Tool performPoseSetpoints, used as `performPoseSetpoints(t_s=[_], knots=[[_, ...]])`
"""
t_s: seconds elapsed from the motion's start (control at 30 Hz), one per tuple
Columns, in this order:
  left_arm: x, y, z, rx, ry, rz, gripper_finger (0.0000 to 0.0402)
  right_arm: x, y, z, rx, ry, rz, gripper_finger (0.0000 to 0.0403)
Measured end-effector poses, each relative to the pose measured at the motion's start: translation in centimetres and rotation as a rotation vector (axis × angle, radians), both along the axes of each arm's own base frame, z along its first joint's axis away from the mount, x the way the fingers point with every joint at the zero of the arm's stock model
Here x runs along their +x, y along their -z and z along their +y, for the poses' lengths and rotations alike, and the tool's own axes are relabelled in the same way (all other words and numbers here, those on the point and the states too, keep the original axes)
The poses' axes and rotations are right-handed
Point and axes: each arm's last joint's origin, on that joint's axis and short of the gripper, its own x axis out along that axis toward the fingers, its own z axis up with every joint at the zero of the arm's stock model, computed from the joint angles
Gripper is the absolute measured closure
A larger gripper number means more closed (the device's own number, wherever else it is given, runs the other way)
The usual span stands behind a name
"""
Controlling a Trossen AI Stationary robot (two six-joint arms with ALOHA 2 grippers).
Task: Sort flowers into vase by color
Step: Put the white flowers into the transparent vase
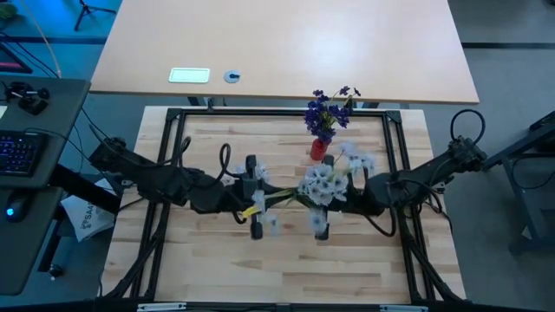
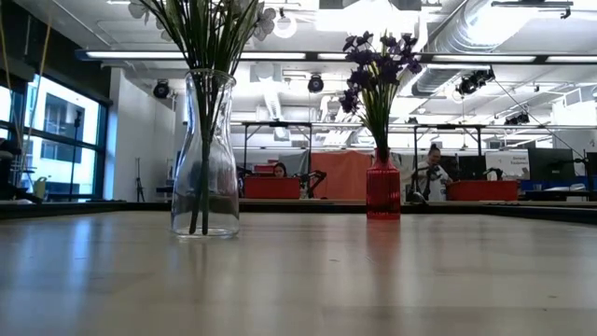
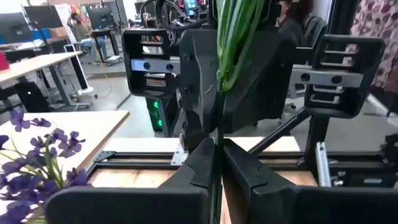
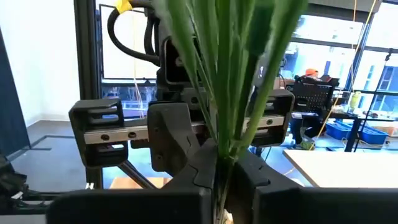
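The clear glass vase (image 2: 205, 159) stands on the table with a bunch of thin green stems (image 2: 203, 56) in it. Their pale white blossoms (image 1: 328, 179) spread over the table's middle. Behind it, the small red vase (image 1: 318, 149) (image 2: 382, 191) holds dark purple-blue flowers (image 1: 328, 108) (image 2: 378, 56) (image 3: 37, 155). My left gripper (image 1: 269, 203) (image 3: 219, 155) and right gripper (image 1: 305, 198) (image 4: 219, 165) face each other above the glass vase. Both are shut on green stems. Neither shows in the low view. My left gripper pinches one thin green stem (image 3: 219, 134) between its two fingers, coming level from the table's left. The stem runs upright across the fingers and joins the bunch above. My right gripper pinches several green stems (image 4: 225, 140) together between its two fingers, level from the table's right. The stems stand upright and fan out above the fingers.
A black frame (image 1: 173, 139) rails the wooden table on its left, right and far sides. Beyond the far edge is a pale table (image 1: 286, 43) with a white slab (image 1: 189, 75). A desk with a keyboard (image 1: 19, 152) is at the left. People sit in the room behind.
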Motion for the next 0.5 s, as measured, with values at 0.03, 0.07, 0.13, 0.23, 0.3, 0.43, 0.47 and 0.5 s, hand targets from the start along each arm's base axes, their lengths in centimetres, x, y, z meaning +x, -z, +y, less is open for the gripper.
performPoseSetpoints(t_s=[0.03,0.07,0.13,0.23,0.3,0.43,0.47,0.5], knots=[[-0.1,-0.1,0.1,0.007,0.000,0.008,0.0386,-0.1,0.0,0.0,-0.012,0.000,0.005,0.0390],[-0.3,-0.2,0.2,0.009,-0.001,0.017,0.0380,-0.3,-0.1,-0.1,-0.024,0.001,0.011,0.0395],[-1.0,-0.4,0.5,-0.009,-0.009,0.044,0.0366,-0.9,-0.5,-0.2,-0.043,0.002,0.017,0.0399],[-2.8,-0.8,1.1,-0.065,-0.023,0.094,0.0340,-2.5,-1.5,-0.8,-0.038,0.022,0.016,0.0399],[-4.2,-1.0,1.1,-0.106,-0.020,0.139,0.0322,-3.4,-1.7,-0.9,-0.040,0.019,0.044,0.0400],[-8.0,-2.1,1.0,-0.164,0.027,0.172,0.0296,-4.2,-0.5,-0.8,0.039,-0.022,0.162,0.0401],[-9.1,-2.7,1.1,-0.175,0.028,0.153,0.0292,-4.1,0.2,-0.6,0.071,-0.043,0.186,0.0401],[-10.2,-3.3,1.1,-0.180,0.020,0.127,0.0290,-3.9,1.2,-0.2,0.100,-0.068,0.211,0.0402]])
